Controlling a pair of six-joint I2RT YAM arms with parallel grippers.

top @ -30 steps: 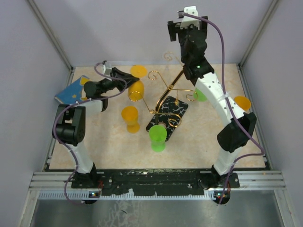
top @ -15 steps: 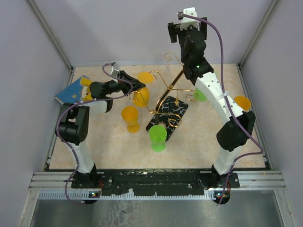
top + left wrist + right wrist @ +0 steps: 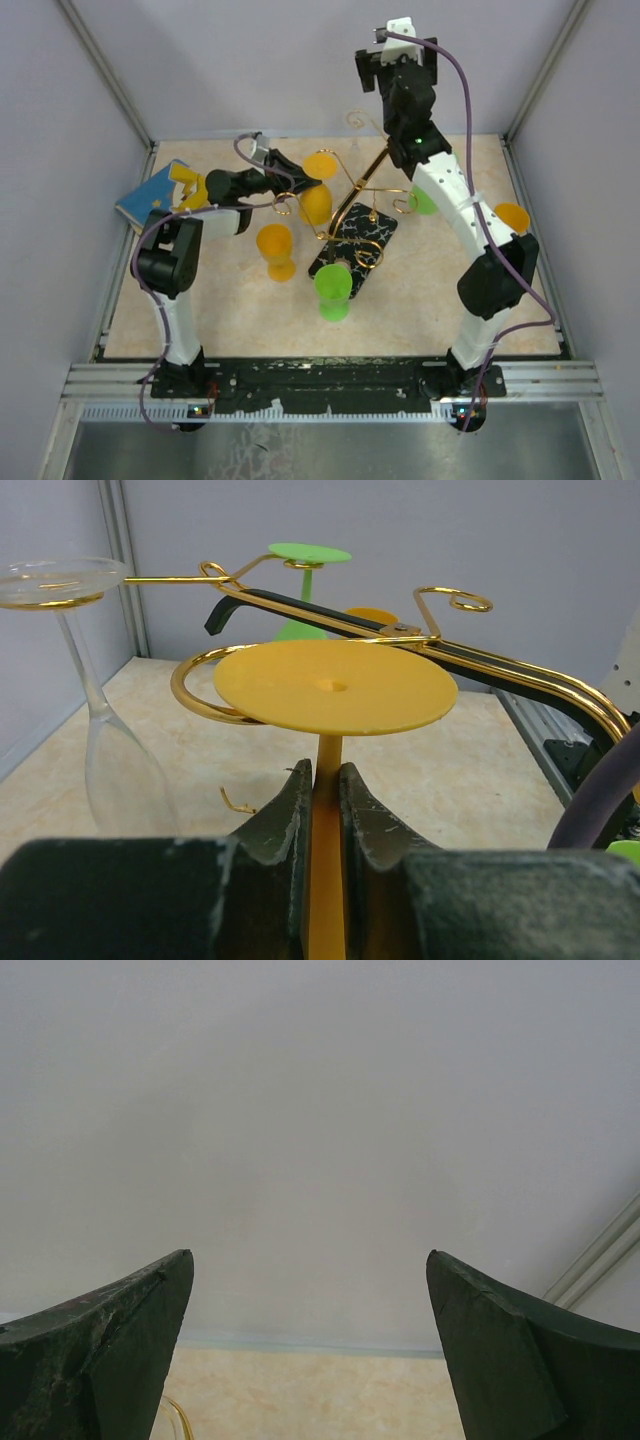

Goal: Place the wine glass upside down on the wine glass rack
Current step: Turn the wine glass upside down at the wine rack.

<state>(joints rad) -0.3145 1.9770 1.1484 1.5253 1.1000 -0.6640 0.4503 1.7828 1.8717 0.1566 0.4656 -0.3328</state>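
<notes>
An orange wine glass (image 3: 315, 204) hangs upside down, foot up, in my left gripper (image 3: 291, 181). In the left wrist view that gripper (image 3: 325, 780) is shut on the glass's orange stem (image 3: 328, 830), just under the round foot (image 3: 335, 687). A curled gold arm (image 3: 196, 688) of the wine glass rack (image 3: 362, 184) bends round the foot's left edge; whether they touch I cannot tell. The rack stands on its black marbled base (image 3: 358, 236). My right gripper (image 3: 396, 66) is raised high at the back, open and empty (image 3: 310, 1345), facing the wall.
A clear glass (image 3: 105, 750) and a green glass (image 3: 306, 558) hang on the rack. On the table are another orange glass (image 3: 275, 248), a green one (image 3: 333, 290) at the base's near end, more glasses at right (image 3: 512, 217), and a blue box (image 3: 152, 192).
My left gripper has carried the orange glass to the right, from beside the rack up to its curled arm. The right arm has not moved.
</notes>
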